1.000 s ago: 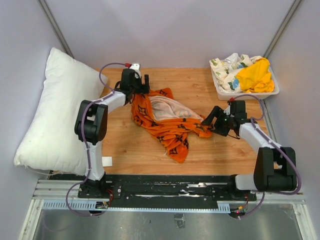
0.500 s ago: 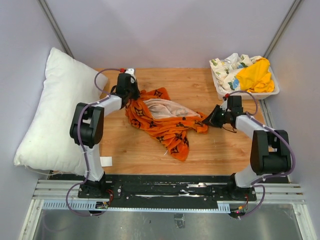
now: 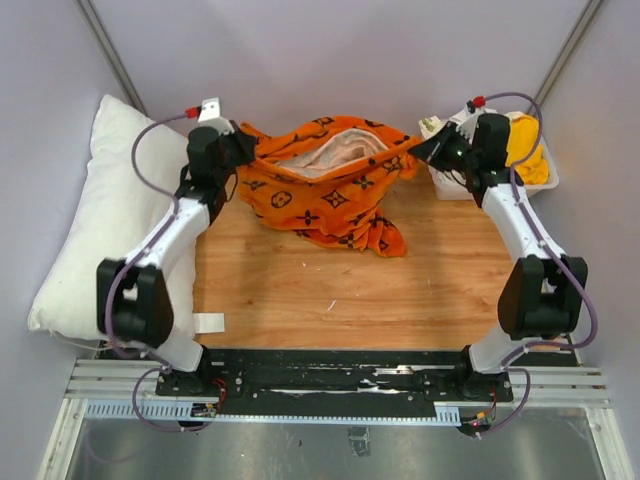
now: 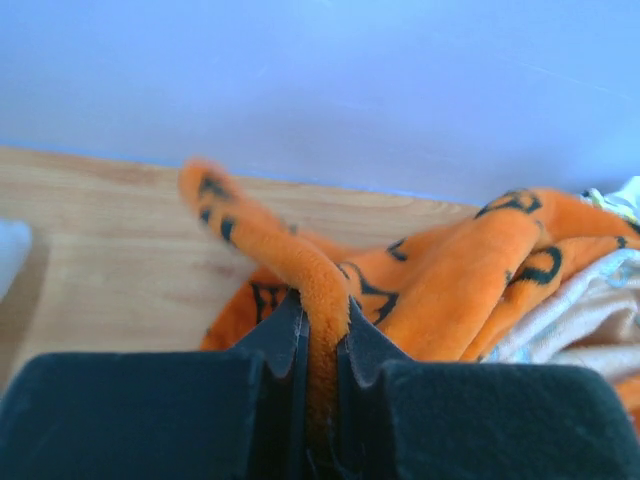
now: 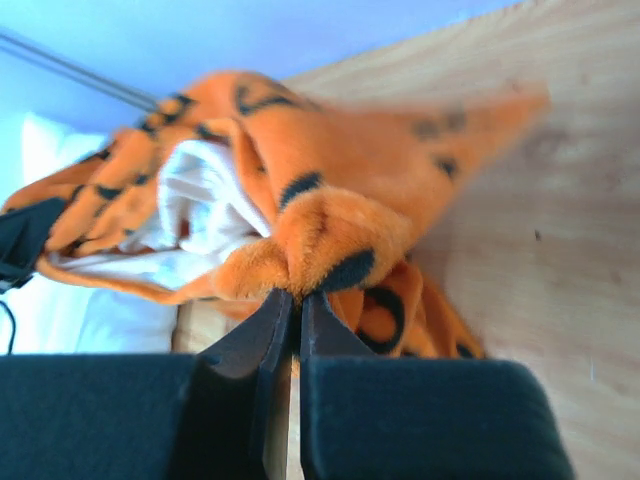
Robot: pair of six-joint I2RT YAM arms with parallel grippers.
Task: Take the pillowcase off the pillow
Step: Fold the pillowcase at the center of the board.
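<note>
The orange pillowcase (image 3: 325, 190) with black motifs hangs stretched between my two grippers above the back of the wooden table, its mouth open upward and a pale lining (image 3: 335, 148) showing inside. My left gripper (image 3: 238, 152) is shut on its left edge; in the left wrist view a fold of the pillowcase (image 4: 450, 290) runs down between the closed fingers of that gripper (image 4: 320, 325). At the right corner my right gripper (image 3: 426, 150) is shut on the pillowcase (image 5: 340, 200), and its fingers (image 5: 296, 300) pinch a bunch of fabric. The bare white pillow (image 3: 105, 225) lies apart at the left wall.
A white tray (image 3: 548, 172) at the back right holds a yellow cloth (image 3: 525, 140) and a floral cloth (image 3: 440, 128), partly behind the right arm. A small paper slip (image 3: 210, 322) lies near the left arm's base. Grey walls close in on three sides.
Both grippers have shut on the pillowcase's ends and raised it from the table toward the back, spreading it wide between them.
</note>
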